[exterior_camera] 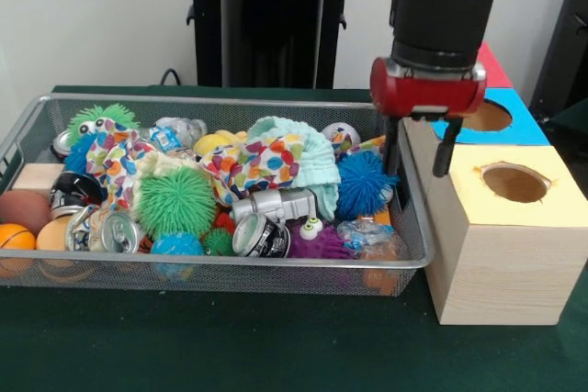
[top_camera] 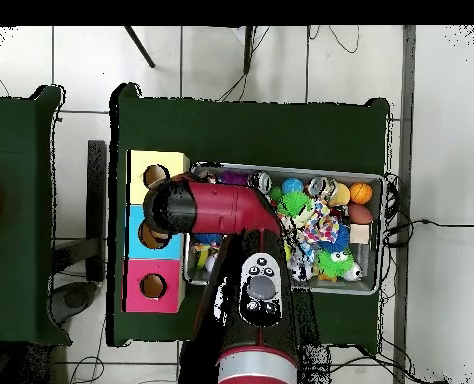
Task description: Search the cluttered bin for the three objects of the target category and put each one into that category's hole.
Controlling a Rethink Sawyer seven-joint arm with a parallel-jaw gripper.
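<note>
Green table (exterior_camera: 230, 346), with our bin (exterior_camera: 211, 268) at 9 o'clock of the boxes (exterior_camera: 501, 227).
Our gripper (exterior_camera: 419, 161) hangs open and empty over the bin's rim beside the boxes.

White wall (exterior_camera: 92, 16), tiled floor (top_camera: 441, 150), green table (exterior_camera: 230, 337).

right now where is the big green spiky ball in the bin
In the front view the green spiky ball lies left of centre in the bin, near its front rim, just above a light-blue ball and below the polka-dot cloth.
</note>
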